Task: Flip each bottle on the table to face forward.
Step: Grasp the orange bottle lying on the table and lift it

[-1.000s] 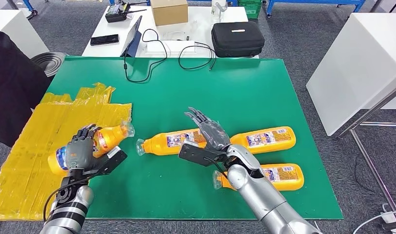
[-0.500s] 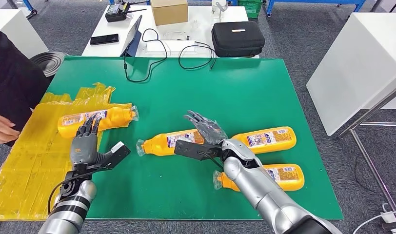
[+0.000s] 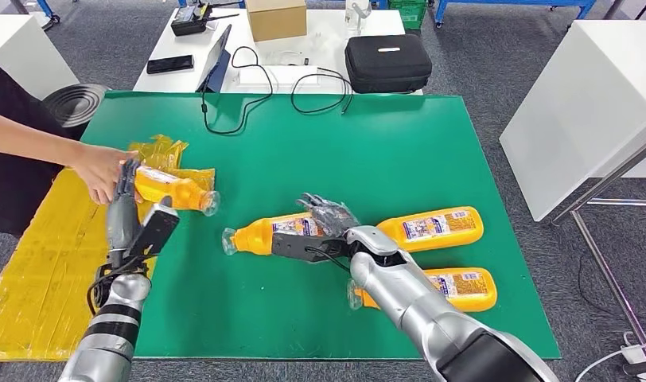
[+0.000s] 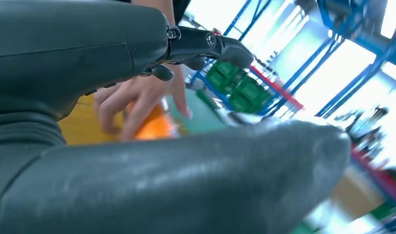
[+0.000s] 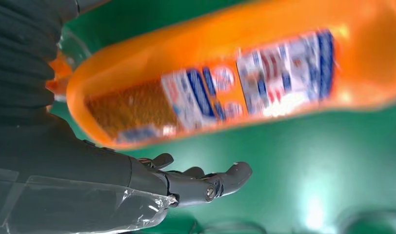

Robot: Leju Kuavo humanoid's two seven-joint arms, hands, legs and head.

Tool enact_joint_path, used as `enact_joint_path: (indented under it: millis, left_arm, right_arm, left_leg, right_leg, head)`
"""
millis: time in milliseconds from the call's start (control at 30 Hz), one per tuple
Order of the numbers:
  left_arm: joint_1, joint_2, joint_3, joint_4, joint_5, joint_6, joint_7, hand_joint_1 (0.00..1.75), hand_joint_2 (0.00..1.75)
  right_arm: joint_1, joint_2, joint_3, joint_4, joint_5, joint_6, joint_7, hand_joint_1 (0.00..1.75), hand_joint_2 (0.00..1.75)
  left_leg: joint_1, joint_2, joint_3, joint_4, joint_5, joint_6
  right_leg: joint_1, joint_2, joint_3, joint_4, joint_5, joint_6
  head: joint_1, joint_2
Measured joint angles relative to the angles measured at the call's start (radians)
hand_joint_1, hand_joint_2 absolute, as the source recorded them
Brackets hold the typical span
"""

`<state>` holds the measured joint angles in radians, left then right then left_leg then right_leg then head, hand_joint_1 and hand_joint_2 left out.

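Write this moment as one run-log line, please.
left hand: open, beside bottle | person's hand: holds that bottle | right hand: open over middle bottle | green table

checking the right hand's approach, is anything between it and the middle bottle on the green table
Nothing visible stands between them. The right hand is open and already over the middle bottle, lying on its side on the green table. The other two bottles nearby lie off to the right, clear of it.
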<state>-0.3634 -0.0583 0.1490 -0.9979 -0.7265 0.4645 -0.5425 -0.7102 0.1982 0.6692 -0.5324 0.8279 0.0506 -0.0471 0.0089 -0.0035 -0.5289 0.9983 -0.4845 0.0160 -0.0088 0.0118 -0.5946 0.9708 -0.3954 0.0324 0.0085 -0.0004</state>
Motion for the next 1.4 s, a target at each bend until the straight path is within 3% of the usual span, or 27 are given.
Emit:
enact_joint_path:
  millis: [267, 300, 400, 433, 467, 667, 900, 1033, 1200, 1400]
  left_arm:
    - [0.034, -0.044, 0.036, -0.193, 0.07, -0.067, -0.012, 0.0, 0.0]
    - [0.037, -0.046, 0.038, -0.203, 0.071, -0.069, -0.014, 0.0, 0.0]
    - [0.042, -0.053, 0.043, -0.223, 0.084, -0.082, -0.023, 0.0, 0.0]
    - [0.043, -0.056, 0.044, -0.23, 0.089, -0.088, -0.026, 0.0, 0.0]
    - [0.044, -0.059, 0.045, -0.236, 0.094, -0.093, -0.028, 0.0, 0.0]
    - [0.043, -0.074, 0.046, -0.26, 0.116, -0.104, -0.034, 0.0, 0.0]
    - [0.046, -0.083, 0.05, -0.278, 0.211, -0.192, -0.01, 0.0, 0.0]
    - [0.071, -0.09, 0.066, -0.314, 0.399, -0.377, 0.046, 0.0, 1.75]
    - [0.183, -0.109, 0.121, -0.385, 0.765, -0.687, 0.128, 0.0, 1.75]
    - [0.282, -0.129, 0.154, -0.44, 0.89, -0.78, 0.163, 0.0, 1.75]
  right_arm:
    - [-0.035, 0.042, 0.043, 0.103, 0.052, 0.029, 0.068, 0.0, 1.75]
    - [-0.038, 0.044, 0.046, 0.109, 0.055, 0.034, 0.072, 0.13, 1.75]
    - [-0.048, 0.05, 0.059, 0.128, 0.084, 0.078, 0.108, 1.36, 1.75]
    - [-0.051, 0.052, 0.067, 0.136, 0.098, 0.098, 0.124, 1.67, 1.75]
    - [-0.054, 0.053, 0.074, 0.143, 0.11, 0.118, 0.136, 1.74, 1.75]
    - [-0.062, 0.058, 0.101, 0.174, 0.138, 0.16, 0.159, 1.75, 1.75]
    - [-0.058, 0.06, 0.094, 0.181, 0.106, 0.089, 0.16, 1.75, 1.75]
    - [-0.037, 0.064, 0.055, 0.174, 0.057, -0.027, 0.102, 1.75, 1.75]
    - [0.058, 0.064, -0.058, 0.021, -0.022, -0.194, -0.046, 1.75, 1.75]
    - [0.154, 0.061, -0.157, -0.217, -0.064, -0.2, -0.085, 1.75, 1.75]
  left_leg:
    - [0.0, 0.0, 0.0, 0.0, 0.0, 0.0]
    - [0.0, 0.0, 0.001, 0.0, 0.0, 0.0]
    - [0.0, 0.0, 0.001, 0.0, 0.0, 0.0]
    - [0.0, 0.0, 0.001, 0.0, 0.0, 0.0]
    - [0.0, 0.0, 0.001, 0.0, 0.0, 0.0]
    - [0.0, 0.0, 0.004, 0.0, 0.0, 0.0]
    - [0.0, 0.0, 0.005, 0.0, 0.0, 0.0]
    - [0.0, 0.0, 0.004, 0.0, 0.0, 0.0]
    - [0.0, 0.001, 0.001, 0.0, 0.0, 0.0]
    - [0.0, -0.001, -0.003, 0.0, 0.0, 0.0]
  right_leg:
    - [0.0, 0.0, 0.0, 0.0, 0.0, 0.0]
    - [0.0, 0.0, 0.0, 0.0, 0.0, 0.0]
    - [0.0, 0.0, 0.0, 0.0, 0.0, 0.0]
    - [0.0, 0.0, 0.001, 0.0, 0.0, 0.0]
    - [0.0, 0.0, 0.001, 0.0, 0.0, 0.0]
    - [0.0, 0.0, 0.003, 0.0, 0.0, 0.0]
    - [0.0, 0.0, 0.004, -0.001, 0.0, 0.0]
    - [0.0, 0.0, 0.004, 0.0, 0.0, 0.0]
    - [0.001, 0.001, 0.0, 0.0, 0.0, 0.0]
    - [0.0, -0.001, -0.003, 0.0, -0.001, 0.0]
  head:
    - [0.0, 0.0]
    - [0.0, 0.0]
    - [0.0, 0.0]
    - [0.0, 0.0]
    - [0.0, 0.0]
    - [0.0, 0.0]
    - [0.0, 0.0]
    - [0.0, 0.0]
    - [0.0, 0.0]
    - [0.0, 0.0]
